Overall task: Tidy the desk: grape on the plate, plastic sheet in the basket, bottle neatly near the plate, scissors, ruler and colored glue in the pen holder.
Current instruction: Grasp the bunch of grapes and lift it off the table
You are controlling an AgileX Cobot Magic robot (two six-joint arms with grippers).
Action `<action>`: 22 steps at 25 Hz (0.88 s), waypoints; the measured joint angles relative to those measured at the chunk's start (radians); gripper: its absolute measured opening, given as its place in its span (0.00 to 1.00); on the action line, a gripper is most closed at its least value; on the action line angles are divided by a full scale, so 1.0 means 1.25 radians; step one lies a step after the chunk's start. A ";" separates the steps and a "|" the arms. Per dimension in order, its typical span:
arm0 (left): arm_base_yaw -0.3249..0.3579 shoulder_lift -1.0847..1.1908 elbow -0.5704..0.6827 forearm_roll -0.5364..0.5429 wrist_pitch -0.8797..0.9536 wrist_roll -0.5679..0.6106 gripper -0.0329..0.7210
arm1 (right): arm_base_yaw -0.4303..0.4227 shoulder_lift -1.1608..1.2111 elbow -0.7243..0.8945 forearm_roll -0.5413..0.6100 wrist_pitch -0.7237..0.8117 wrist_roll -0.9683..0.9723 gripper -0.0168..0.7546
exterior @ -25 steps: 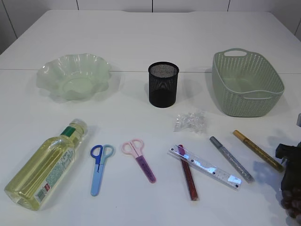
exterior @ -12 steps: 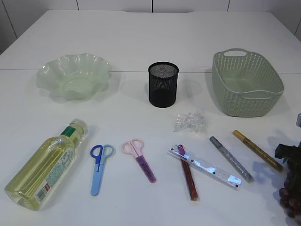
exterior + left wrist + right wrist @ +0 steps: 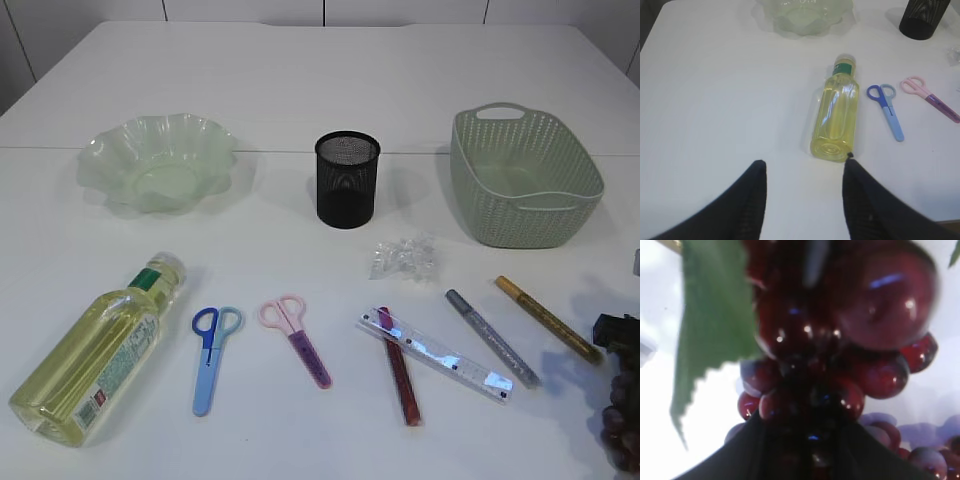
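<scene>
In the exterior view the desk was laid out with nothing yet put away: the green plate point(image 3: 160, 162) sat empty at the far left, the black pen holder point(image 3: 348, 179) empty in the middle, and the basket point(image 3: 524, 177) empty at the far right, with the crumpled plastic sheet point(image 3: 404, 257) lying between holder and basket. Nearer the camera lay the bottle point(image 3: 97, 348) on its side, the blue scissors point(image 3: 211, 353), the pink scissors point(image 3: 296, 338), the ruler point(image 3: 437, 353) resting across the red glue pen point(image 3: 400, 377), then the silver glue pen point(image 3: 490, 337) and the gold glue pen point(image 3: 547, 318); the grapes point(image 3: 622, 430) showed only at the lower right edge, under the right gripper point(image 3: 618, 345). In the left wrist view the left gripper point(image 3: 804, 172) hung empty with its jaws spread, high above the table. In the right wrist view the grapes filled the frame, a green leaf point(image 3: 712, 325) at the left, and the dark jaws appeared pinched on the cluster from below. The hold looked to be on loose berries, not the stem, so a fast carry across to the plate could shed berries or drop the bunch onto the pens
</scene>
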 joint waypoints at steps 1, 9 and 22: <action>0.000 0.000 0.000 0.000 0.000 0.000 0.52 | 0.000 -0.007 0.000 -0.004 0.003 0.001 0.32; 0.000 0.000 0.000 0.000 0.000 0.000 0.52 | 0.000 -0.094 0.000 -0.037 0.050 0.004 0.31; 0.000 0.000 0.000 -0.001 0.001 0.000 0.52 | 0.000 -0.248 0.003 -0.047 0.111 0.004 0.31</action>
